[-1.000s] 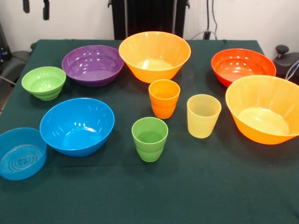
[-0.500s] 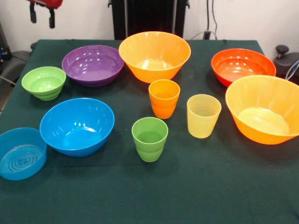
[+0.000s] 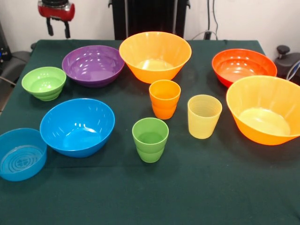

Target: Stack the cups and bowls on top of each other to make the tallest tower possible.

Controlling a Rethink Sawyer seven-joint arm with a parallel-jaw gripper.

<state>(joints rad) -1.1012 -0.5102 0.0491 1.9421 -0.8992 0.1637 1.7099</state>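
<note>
My table sits under bright, even light from above. White glints shine inside the medium blue bowl, purple bowl and red-orange bowl. Soft, short shadows pool on the dark green cloth beneath each piece. Everything looks fairly sharp, without obvious blur.

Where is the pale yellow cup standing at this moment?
In the front view, the pale yellow cup stands upright on the table, right of centre, between the orange cup and the big orange bowl at the right edge, touching neither.
</note>
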